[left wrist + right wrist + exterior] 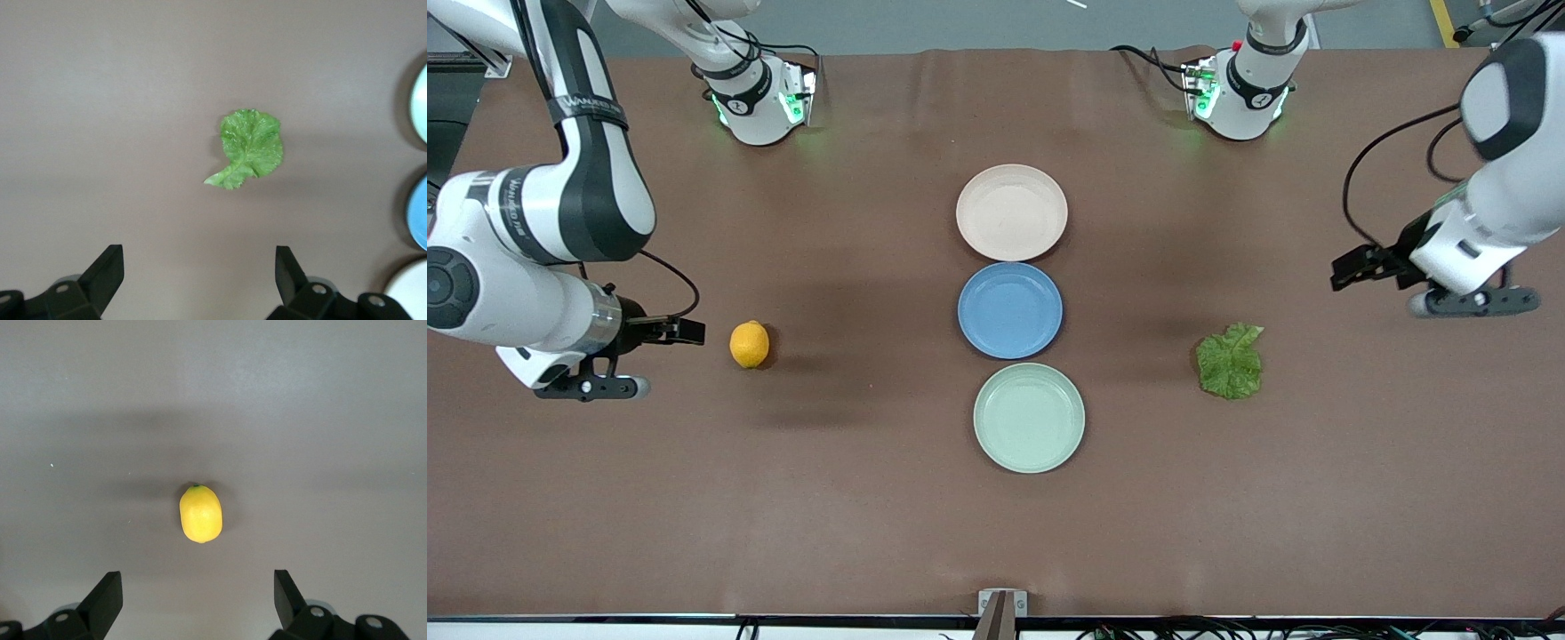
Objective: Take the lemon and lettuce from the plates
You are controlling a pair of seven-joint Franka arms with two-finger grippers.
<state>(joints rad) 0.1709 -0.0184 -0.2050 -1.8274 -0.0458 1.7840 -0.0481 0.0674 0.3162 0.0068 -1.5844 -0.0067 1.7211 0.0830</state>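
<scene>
The lemon [749, 344] lies on the bare brown table toward the right arm's end, off any plate; it also shows in the right wrist view [200, 513]. The lettuce [1231, 362] lies flat on the table toward the left arm's end, and shows in the left wrist view [249, 149]. The beige-pink plate [1011, 212] and the mint green plate [1029, 417] are both empty. My right gripper [680, 332] is open and empty over the table beside the lemon [198, 597]. My left gripper [1352, 267] is open and empty over the table beside the lettuce [200, 273].
An empty blue plate [1009, 310] sits between the two pale plates in a row down the table's middle. The plates' edges show in the left wrist view: mint [420, 93], blue [417, 213], beige-pink [407, 293]. The arm bases [760, 98] [1240, 93] stand along the table's farthest edge.
</scene>
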